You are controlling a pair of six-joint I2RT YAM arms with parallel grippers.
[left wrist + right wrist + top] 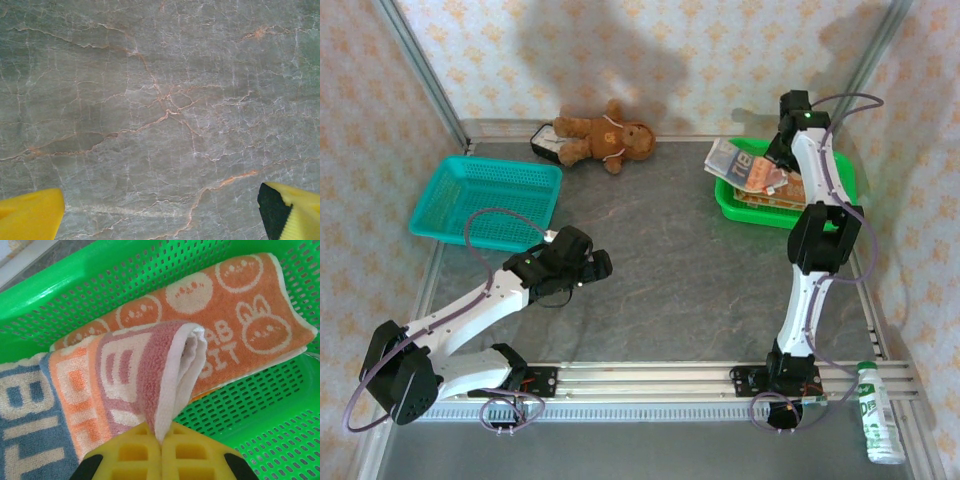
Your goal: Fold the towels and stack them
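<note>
The cream towel with block lettering [125, 375] is being gripped at a folded edge by the right claw [161, 437], whose yellow fingers [130, 455] are being pressed tight together on the cloth. The pinched fold is being held up above the orange towel with cartoon figures [235, 300], which is being carried flat inside the green basket [260, 430]. From above, the other end of the lettered towel is being seen sticking out over that basket's far left corner. The green basket is being carried by the worktop [670, 270] at its far right corner. The left claw [160, 215] is being held spread wide, grasping nothing, just above bare worktop, between the teal basket [485, 200] and the near edge. The teal basket is being seen by the left edge, a teddy bear [605, 140] at the far edge, and a bottle [880, 412] at the near right corner.
</note>
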